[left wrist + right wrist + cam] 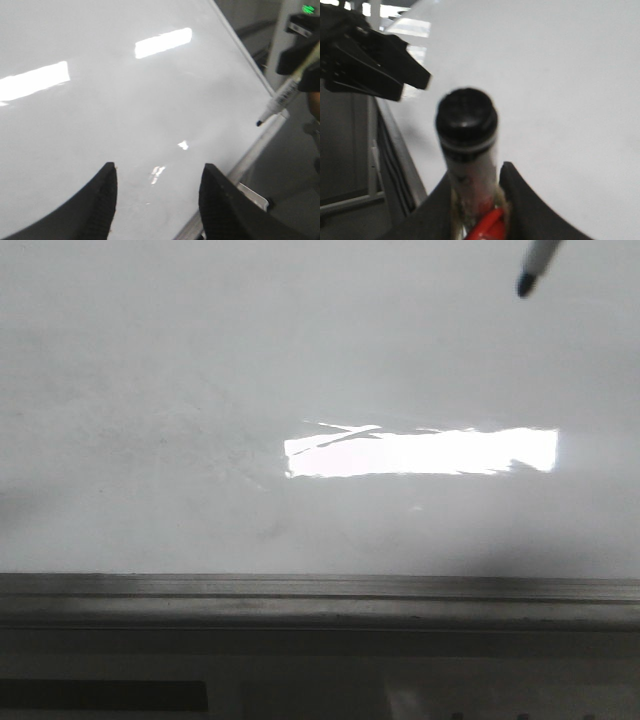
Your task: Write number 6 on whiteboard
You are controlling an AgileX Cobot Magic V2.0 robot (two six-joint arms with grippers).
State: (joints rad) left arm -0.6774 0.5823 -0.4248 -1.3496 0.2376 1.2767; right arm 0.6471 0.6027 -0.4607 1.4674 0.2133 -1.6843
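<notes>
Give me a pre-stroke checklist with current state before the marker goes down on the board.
1. Marker held in right end effector: ok.
2. Cap off, dark tip exposed: ok.
3. Tip touching the whiteboard: cannot tell; it looks to be above it.
4. Board free of a 6: ok, no digit visible.
5. Left end effector open, empty, away from the tip: ok.

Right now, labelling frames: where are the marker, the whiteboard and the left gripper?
marker (527,282), front view, dark tip.
whiteboard (150,390), front view, bare white surface.
left gripper (157,187), left wrist view, midway between fingertips.
</notes>
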